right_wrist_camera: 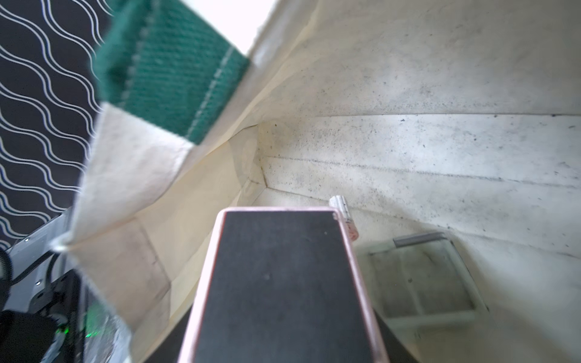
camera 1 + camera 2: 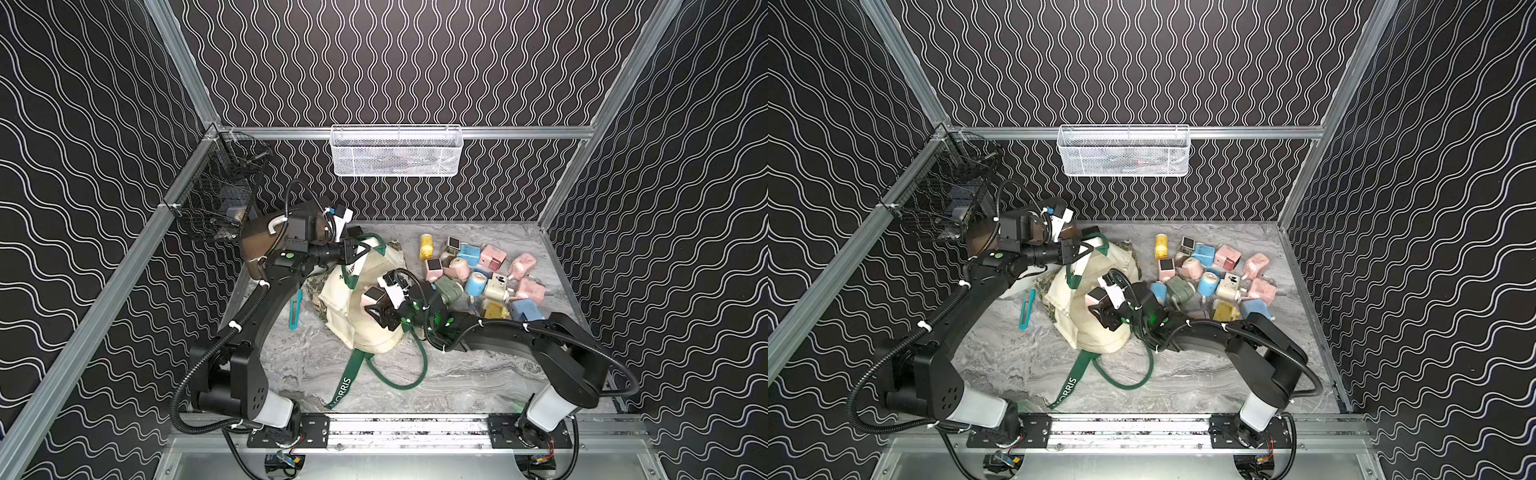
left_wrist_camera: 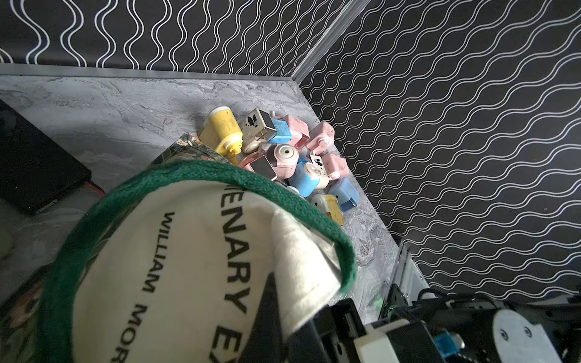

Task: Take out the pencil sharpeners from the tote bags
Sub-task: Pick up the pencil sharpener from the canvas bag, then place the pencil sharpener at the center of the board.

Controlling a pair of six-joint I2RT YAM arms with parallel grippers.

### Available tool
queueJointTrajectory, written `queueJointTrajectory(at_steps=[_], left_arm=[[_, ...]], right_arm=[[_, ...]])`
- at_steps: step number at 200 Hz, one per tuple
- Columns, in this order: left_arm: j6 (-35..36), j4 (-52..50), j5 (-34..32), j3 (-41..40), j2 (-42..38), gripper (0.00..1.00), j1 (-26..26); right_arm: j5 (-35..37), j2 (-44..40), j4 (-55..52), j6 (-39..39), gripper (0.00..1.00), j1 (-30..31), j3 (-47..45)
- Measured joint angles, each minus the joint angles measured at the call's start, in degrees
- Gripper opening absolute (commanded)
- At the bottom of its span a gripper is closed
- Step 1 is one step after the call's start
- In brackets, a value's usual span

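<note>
Marble tabletop (image 2: 457, 374); right arm (image 2: 498, 332) bent low, fingers (image 2: 375, 310) gripping pink sharpener (image 2: 372, 296).

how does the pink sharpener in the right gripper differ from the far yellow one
The pink sharpener is held by the right gripper at the tote bag; the yellow sharpener lies on the table. Pink is boxy with a dark square face; yellow is rounded, with none. Both are plastic.

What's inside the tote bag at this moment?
Right wrist view: a pink sharpener in the right gripper at the mouth of the tote bag, and a pale green sharpener lying on the speckled lining. Whatever lies behind the sharpener is covered.
</note>
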Motion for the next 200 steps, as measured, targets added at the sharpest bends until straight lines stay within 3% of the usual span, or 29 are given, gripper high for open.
queueJointTrajectory(at_steps=[91,146,200], left_arm=[[-1.6,1.2,-0.7,-0.3,0.9,0.0,0.5],[-1.8,1.5,-0.7,-0.3,1.0,0.0,0.7],[-1.8,1.6,-0.7,-0.3,1.0,0.0,0.8]], right_arm=[[2.5,-22.2,-20.8,0.8,0.4,1.9,-4.0],[12.6,-37.0,-30.4,4.8,0.43,1.9,-9.0],[21.8,-40.7,-43.4,15.8,0.43,1.9,-12.1]])
